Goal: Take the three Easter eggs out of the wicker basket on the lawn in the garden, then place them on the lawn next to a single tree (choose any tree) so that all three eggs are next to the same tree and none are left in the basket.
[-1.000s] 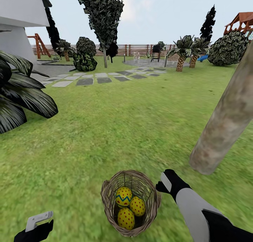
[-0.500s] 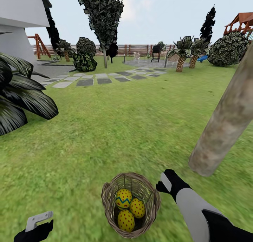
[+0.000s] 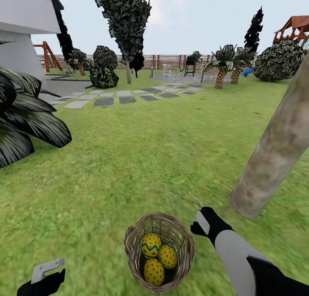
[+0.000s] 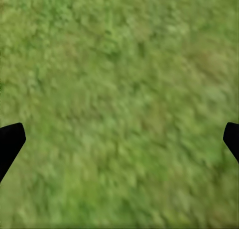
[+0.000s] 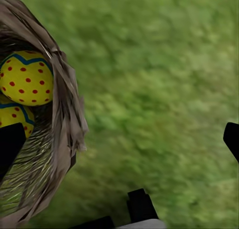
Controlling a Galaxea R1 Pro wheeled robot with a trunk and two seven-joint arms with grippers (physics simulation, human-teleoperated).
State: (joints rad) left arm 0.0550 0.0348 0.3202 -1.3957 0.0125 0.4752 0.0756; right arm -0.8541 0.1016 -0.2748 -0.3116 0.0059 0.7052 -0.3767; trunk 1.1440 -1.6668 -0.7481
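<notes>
The wicker basket stands on the lawn close in front of me, and three Easter eggs lie in it: one with a blue zigzag, one beside it and one nearest me. My right gripper hangs just right of the basket's rim, open and empty. In the right wrist view the basket wall and two eggs lie beside one fingertip. My left gripper is low at the left, open over bare grass. The tree trunk leans at the right.
A dark broad-leaved plant spreads at the left. Grey stepping stones run across the far grass toward a paved patch. Short palms, bushes, a conifer, the slatted fence and the white house stand behind.
The whole picture has shifted a little, so the basket sits slightly lower in the head view. Both arms keep their place in the picture.
</notes>
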